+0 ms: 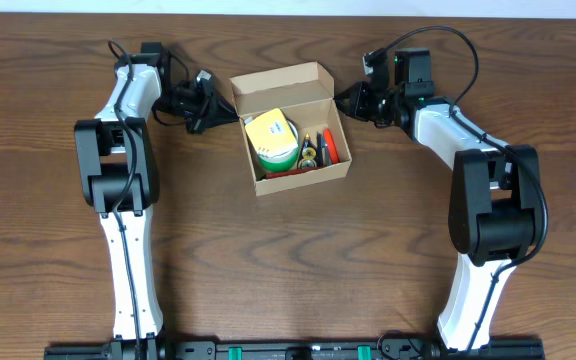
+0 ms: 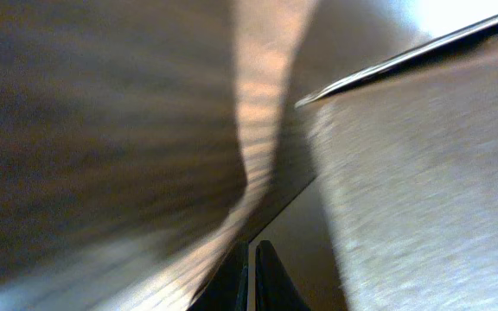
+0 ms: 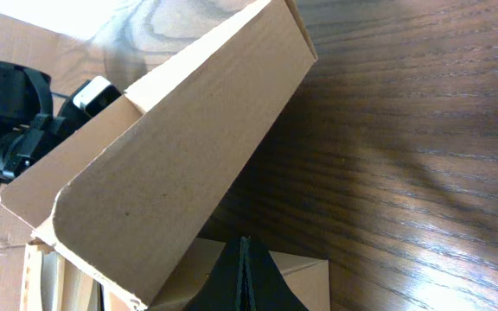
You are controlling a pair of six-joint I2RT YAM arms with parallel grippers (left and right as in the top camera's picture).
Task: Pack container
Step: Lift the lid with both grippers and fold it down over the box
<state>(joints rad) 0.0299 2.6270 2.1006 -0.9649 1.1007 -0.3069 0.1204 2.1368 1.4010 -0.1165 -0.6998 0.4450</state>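
One open container [image 1: 280, 84] sits between the left pincer [image 1: 230, 110] and right pincer [image 1: 343, 98], both closed tight and empty, just beside its walls; one yellow packet and one green roll [image 1: 273, 140] inside.

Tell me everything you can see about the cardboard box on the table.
The cardboard box is small, rectangular, plain tan-brown, sitting slightly askew on the wooden table. Its hinged lid stands open at the far side. Inside lie a yellow packet, a green roll and small red, orange and dark items. The left gripper and right gripper flank its ends; contact cannot be told.
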